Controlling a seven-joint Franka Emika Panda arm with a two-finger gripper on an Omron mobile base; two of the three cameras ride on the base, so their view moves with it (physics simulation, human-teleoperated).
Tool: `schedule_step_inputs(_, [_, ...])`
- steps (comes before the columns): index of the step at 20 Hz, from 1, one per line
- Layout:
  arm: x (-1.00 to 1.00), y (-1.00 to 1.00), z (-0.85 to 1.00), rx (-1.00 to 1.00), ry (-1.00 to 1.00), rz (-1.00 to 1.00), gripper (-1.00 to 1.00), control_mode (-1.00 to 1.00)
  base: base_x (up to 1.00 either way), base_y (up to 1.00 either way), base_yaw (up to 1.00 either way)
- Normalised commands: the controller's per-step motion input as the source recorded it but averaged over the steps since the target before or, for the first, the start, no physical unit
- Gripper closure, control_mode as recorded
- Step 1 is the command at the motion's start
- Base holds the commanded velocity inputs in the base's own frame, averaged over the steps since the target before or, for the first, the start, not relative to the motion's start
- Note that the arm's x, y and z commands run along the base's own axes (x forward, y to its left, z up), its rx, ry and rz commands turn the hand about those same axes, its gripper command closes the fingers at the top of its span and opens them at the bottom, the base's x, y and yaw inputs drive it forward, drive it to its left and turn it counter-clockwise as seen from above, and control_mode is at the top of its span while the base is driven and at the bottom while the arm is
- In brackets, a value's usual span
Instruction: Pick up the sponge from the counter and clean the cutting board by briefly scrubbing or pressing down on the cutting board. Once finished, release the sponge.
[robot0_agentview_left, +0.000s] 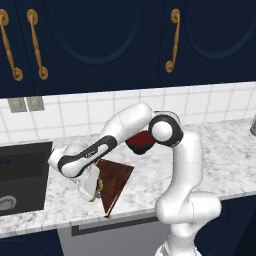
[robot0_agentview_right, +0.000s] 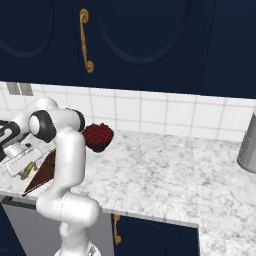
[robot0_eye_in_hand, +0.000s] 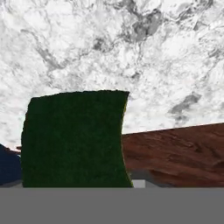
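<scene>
The sponge (robot0_eye_in_hand: 74, 140) shows in the hand view as a dark green, finely fuzzy block with a slightly bowed right edge and a thin yellow line along it; it sits right up against the camera, its lower part cut off at the bottom of that view. Beside it runs the board (robot0_eye_in_hand: 175, 155), flat reddish-brown wood with streaky grain, and beyond both the counter (robot0_eye_in_hand: 131, 52), white marble-look stone veined in grey. The left base view gives what the hand view cannot: the board (robot0_agentview_left: 117, 180) is a thin slab lying at an angle near the counter's (robot0_agentview_left: 210, 155) front edge, one corner pointing at the pale lip, with the gripper (robot0_agentview_left: 95, 187) low at its left edge and a fleck of yellow-green — the sponge (robot0_agentview_left: 100, 186) — at its tip. From the right the gripper (robot0_agentview_right: 25, 169) is small and in plain view left of the arm's upright part, the sponge (robot0_agentview_right: 29, 169) a mere greenish sliver, the board (robot0_agentview_right: 45, 172) half hidden. The finger tips are not clear in any view, so I cannot tell how far they stand apart or whether they grip the sponge. A dark bowl (robot0_agentview_right: 98, 136) of bumpy red fruit sits behind the board.
</scene>
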Motion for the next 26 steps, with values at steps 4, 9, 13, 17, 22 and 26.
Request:
schedule_step_inputs(4, [-0.47, -1.0, -0.96, -0.01, -0.5, -0.18, 1.0, -1.0, 0.0, 0.0, 0.0])
schedule_step_inputs(9, [0.03, -1.0, -0.97, 0.01, -0.23, -0.18, 1.0, -1.0, 0.0, 0.0, 0.0])
schedule_step_inputs(13, [0.11, -1.0, -0.85, 0.11, -0.03, -0.13, 1.0, -1.0, 0.0, 0.0, 0.0])
schedule_step_inputs(17, [0.0, -1.0, -0.68, 0.06, -0.02, -0.03, 1.0, -1.0, 0.0, 0.0, 0.0])
schedule_step_inputs(22, [0.12, -1.0, -0.45, 0.0, 0.08, 0.0, 1.0, -1.0, 0.0, 0.0, 0.0])
schedule_step_inputs(26, [0.01, -1.0, -0.5, 0.0, 0.02, 0.0, 1.0, -1.0, 0.0, 0.0, 0.0])
